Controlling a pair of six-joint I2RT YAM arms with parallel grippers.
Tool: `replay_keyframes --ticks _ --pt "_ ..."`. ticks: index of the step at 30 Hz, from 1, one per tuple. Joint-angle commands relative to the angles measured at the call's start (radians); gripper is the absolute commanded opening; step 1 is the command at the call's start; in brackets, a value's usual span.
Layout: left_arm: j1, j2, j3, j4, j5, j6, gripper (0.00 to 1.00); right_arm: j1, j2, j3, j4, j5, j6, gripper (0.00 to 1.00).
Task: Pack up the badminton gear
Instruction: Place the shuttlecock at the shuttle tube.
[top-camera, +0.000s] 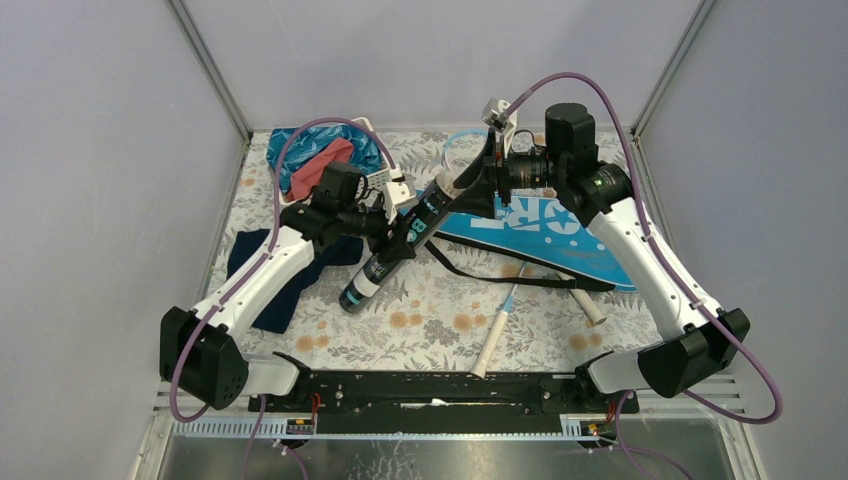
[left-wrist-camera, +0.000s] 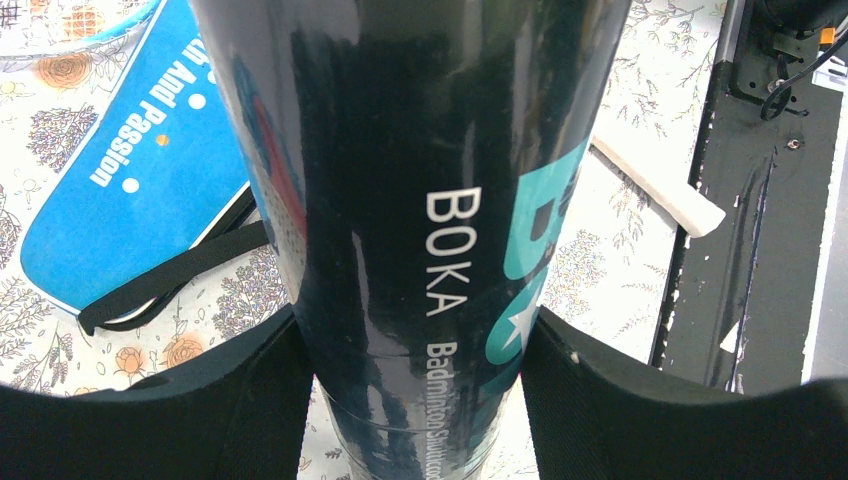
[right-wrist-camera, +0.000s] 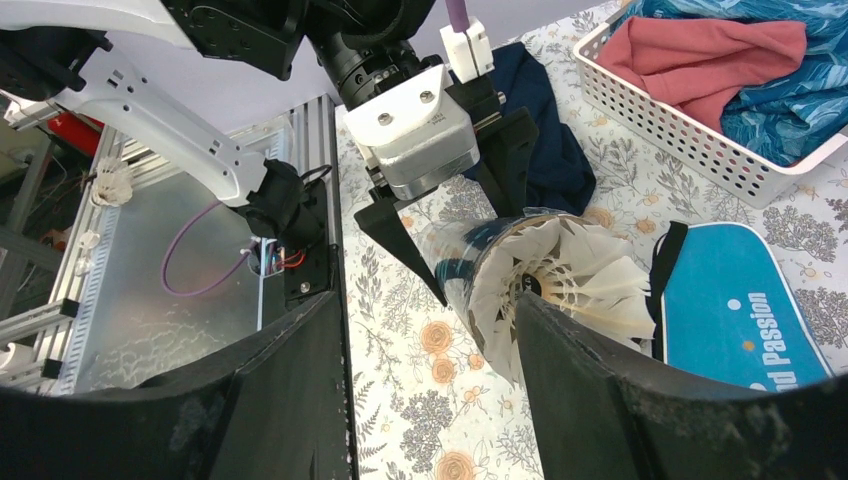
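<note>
Right wrist view looks straight into the open mouth of the long black tube. A white shuttlecock sits in this mouth, with its feather skirt standing out of the rim. So the step in hand, as I judge it, is the loading of the shuttlecocks into the tube. The bagging is not yet begun.

The right tool stands wide, with one finger on each side of the feathers. Its left finger is clearly apart from them. Its right finger is very near the skirt, and I cannot tell if it touches. It does not squeeze anything, so the shuttlecock rests in the tube by itself.

The left tool is closed on the middle of the tube, and both its fingers press against the dark wall. It holds the tube tilted above the bench, with the mouth turned toward the right arm.

The blue bag lies flat behind the tube. The racket handles lie in front of the bag on the bench, outside of it. I cannot find the other shuttlecocks with certainty.

The next move probably calls for the right tool to draw straight back without catching the feathers, or to push the shuttlecock gently deeper. The left tool must hold the tube steady for this. After that come the cap, if there is one, and then the tube and the rackets into the bag.
</note>
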Motion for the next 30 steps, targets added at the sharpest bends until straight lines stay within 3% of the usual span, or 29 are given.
replay_keyframes --ticks 1,16,30 --pt "0.000 0.000 0.006 0.078 -0.013 -0.006 0.00 0.003 -0.024 0.056 -0.084 -0.021 -0.081 0.73" --pt "-0.023 0.023 0.044 0.025 -0.028 0.054 0.00 0.048 0.045 0.095 -0.344 0.023 -0.348 0.74" --pt "-0.032 0.015 0.035 -0.008 -0.025 0.176 0.00 0.118 0.061 0.059 -0.375 0.107 -0.426 0.73"
